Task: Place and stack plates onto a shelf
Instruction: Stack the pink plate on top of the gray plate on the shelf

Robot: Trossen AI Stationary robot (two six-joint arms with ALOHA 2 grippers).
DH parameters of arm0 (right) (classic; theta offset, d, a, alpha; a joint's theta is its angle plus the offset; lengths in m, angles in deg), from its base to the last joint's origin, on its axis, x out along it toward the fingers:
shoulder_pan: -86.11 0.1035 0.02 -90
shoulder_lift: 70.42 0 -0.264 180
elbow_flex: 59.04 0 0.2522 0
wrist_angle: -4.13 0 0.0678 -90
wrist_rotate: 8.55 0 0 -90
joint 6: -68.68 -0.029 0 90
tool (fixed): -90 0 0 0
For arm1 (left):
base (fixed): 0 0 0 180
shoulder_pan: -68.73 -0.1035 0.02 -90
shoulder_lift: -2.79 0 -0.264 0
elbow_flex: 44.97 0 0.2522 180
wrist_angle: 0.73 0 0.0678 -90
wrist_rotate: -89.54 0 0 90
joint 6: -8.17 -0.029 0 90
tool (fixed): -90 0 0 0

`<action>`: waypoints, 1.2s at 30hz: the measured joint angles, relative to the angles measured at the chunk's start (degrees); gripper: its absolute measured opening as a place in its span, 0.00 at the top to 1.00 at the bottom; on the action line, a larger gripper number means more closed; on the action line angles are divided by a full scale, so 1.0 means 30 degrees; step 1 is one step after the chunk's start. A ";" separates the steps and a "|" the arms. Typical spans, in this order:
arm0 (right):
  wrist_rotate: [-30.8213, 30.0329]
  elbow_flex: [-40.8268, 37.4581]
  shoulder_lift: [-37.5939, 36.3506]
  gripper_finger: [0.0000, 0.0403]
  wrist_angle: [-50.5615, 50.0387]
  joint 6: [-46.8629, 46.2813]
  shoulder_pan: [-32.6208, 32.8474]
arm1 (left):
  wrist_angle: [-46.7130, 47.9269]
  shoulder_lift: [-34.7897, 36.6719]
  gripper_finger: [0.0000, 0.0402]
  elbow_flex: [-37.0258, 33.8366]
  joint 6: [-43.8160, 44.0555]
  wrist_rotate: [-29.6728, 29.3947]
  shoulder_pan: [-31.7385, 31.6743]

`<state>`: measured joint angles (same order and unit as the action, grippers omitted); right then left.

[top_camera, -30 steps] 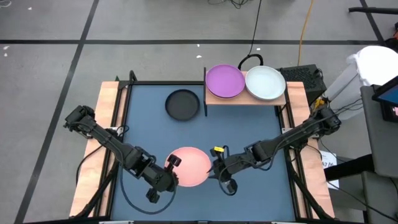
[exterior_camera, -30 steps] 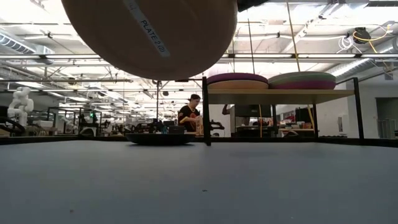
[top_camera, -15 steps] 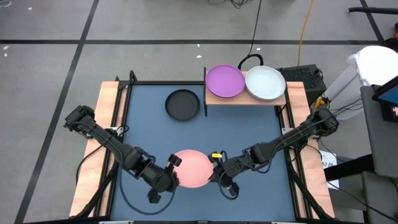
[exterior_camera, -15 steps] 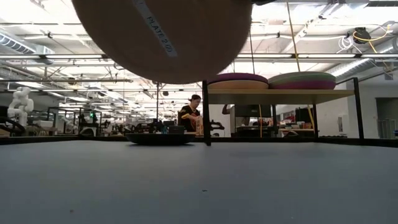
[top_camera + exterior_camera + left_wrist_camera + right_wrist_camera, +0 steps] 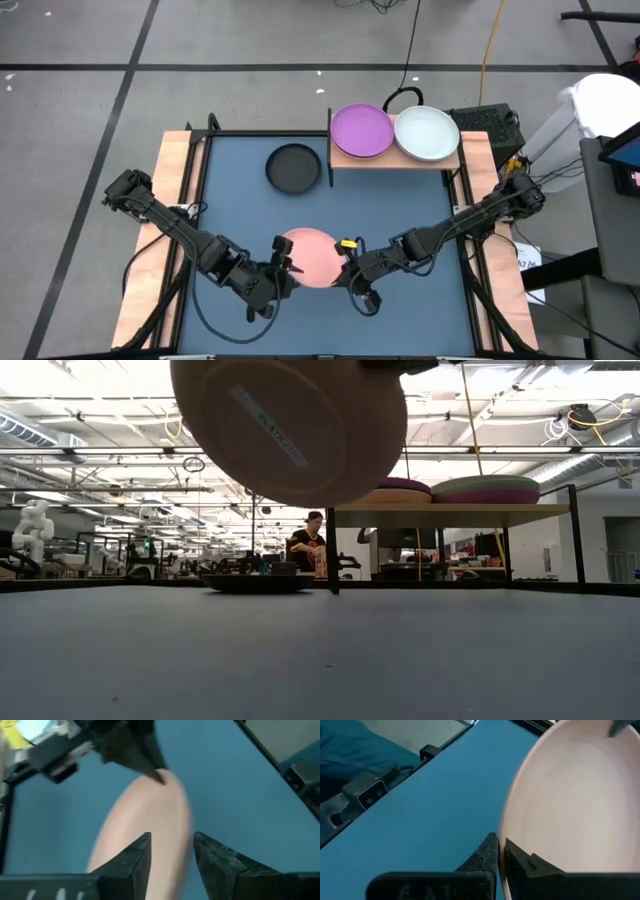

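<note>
A pink plate point(image 5: 312, 257) hangs in the air over the near middle of the blue table; its tan underside point(image 5: 290, 425) shows in the low view. My right gripper point(image 5: 345, 263) is shut on its right rim. My left gripper point(image 5: 283, 264) is open at its left rim, which lies in the gap between the fingers point(image 5: 172, 855); whether they touch it I cannot tell. The shelf point(image 5: 395, 158) at the far right carries a purple plate point(image 5: 362, 130) and a whitish plate point(image 5: 427, 133), each topping a stack. A dark grey plate point(image 5: 294, 167) rests on the table. My right gripper pinches the pink plate's rim point(image 5: 504, 845) on its right side, one finger inside the hollow and one outside under the rim. The fingers come from the table's right, slanting down. The plate is lifted clear of the table and tilted.
The shelf stands on thin dark legs point(image 5: 331, 540) above the table. Wooden strips point(image 5: 178, 200) edge the blue surface at left and right. A person point(image 5: 303, 545) is in the room far behind the table.
The pink plate has shifted a little toward the table's far and right side and has tipped, so its underside ring now faces the low camera. Both grippers have stayed at its rims, following it slightly.
</note>
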<state>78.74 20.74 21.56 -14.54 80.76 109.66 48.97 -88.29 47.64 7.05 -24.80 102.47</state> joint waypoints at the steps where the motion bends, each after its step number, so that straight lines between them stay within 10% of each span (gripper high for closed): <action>1: 0.0010 0.0000 0.0000 0.99 -0.0020 -0.0017 0.0016 | -0.0071 0.0000 0.60 0.0000 -0.0046 -0.0146 -0.0022; 24: -0.2647 0.0000 -0.3074 0.99 -0.7808 -0.7270 0.1241 | 0.2353 0.0444 0.56 -0.2384 0.0859 -0.4579 -0.4142; 36: -0.4399 0.0000 -0.3271 0.99 -0.9040 -1.0076 0.3108 | -0.1177 0.0423 0.56 -0.6957 -0.1171 -0.1300 -1.0746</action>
<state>65.55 20.74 11.75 -41.66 50.53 118.98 45.44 -87.03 26.77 3.53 -28.70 70.23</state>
